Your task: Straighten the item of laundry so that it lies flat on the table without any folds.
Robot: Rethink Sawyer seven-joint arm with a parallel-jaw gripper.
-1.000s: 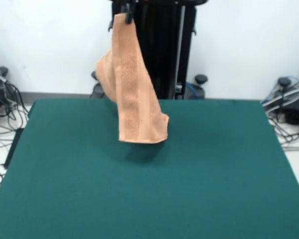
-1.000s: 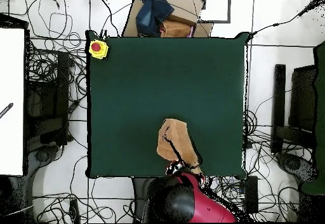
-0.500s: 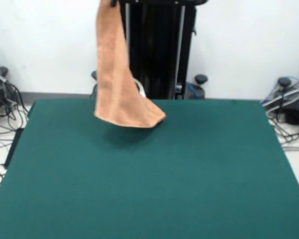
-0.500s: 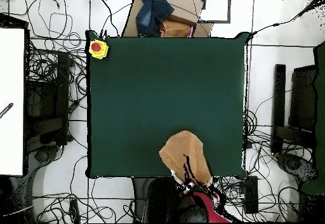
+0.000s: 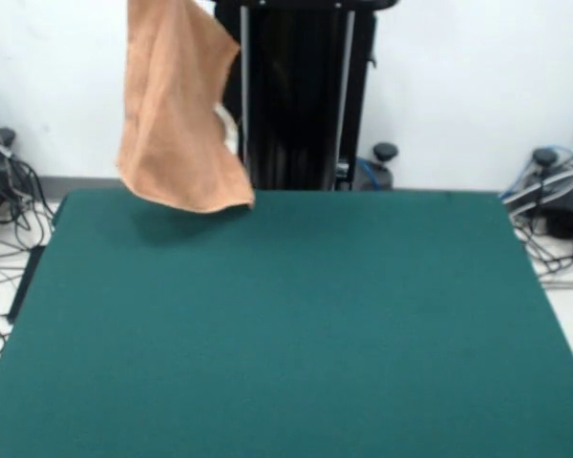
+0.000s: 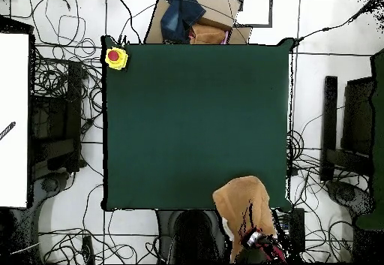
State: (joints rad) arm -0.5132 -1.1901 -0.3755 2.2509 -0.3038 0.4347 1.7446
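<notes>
Since a second ago the towel (image 5: 179, 129) has swung off the table (image 5: 296, 324) middle to hang over its robot-side edge; gripper (image 6: 255, 239) grip probably pinching it, though unclear; flattening not begun.

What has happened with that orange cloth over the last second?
The towel has been carried, hanging in the air, back off the middle of the table toward the robot's edge and sideways to the left in the front view. Its lower end now hangs over that edge rather than above the centre. The hand barely shows past the towel in the overhead view. The table and the yellow button box stayed put.
</notes>
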